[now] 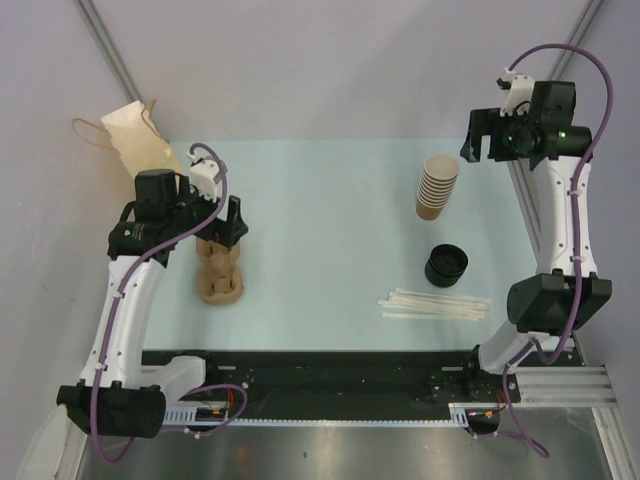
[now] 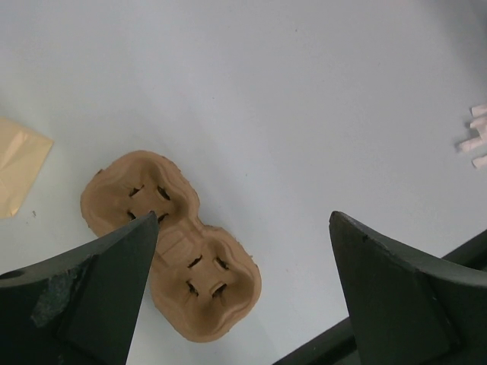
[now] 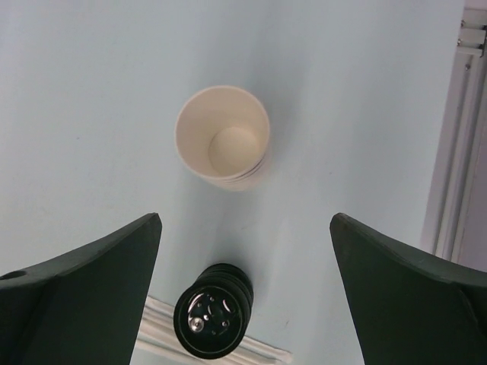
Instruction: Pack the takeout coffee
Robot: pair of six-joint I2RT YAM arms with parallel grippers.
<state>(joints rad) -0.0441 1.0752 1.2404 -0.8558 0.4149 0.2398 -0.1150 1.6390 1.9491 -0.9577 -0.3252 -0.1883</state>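
Note:
No single lidded tan cup shows in any view; the takeout coffee is out of view. A stack of lidless tan paper cups (image 1: 437, 186) stands at the right, seen from above in the right wrist view (image 3: 223, 137). A stack of black lids (image 1: 446, 265) sits in front of it (image 3: 213, 319). A brown pulp two-cup carrier (image 1: 220, 272) lies at the left (image 2: 175, 243), both wells empty. My left gripper (image 1: 225, 225) hovers above it, open and empty (image 2: 243, 220). My right gripper (image 1: 492, 135) is raised high at the back right, open and empty (image 3: 245, 220).
A tan paper bag (image 1: 140, 140) with string handles lies at the back left corner (image 2: 19, 163). White wrapped straws (image 1: 435, 304) lie in front of the lids (image 3: 160, 312). A metal rail (image 3: 456, 152) runs along the table's right edge.

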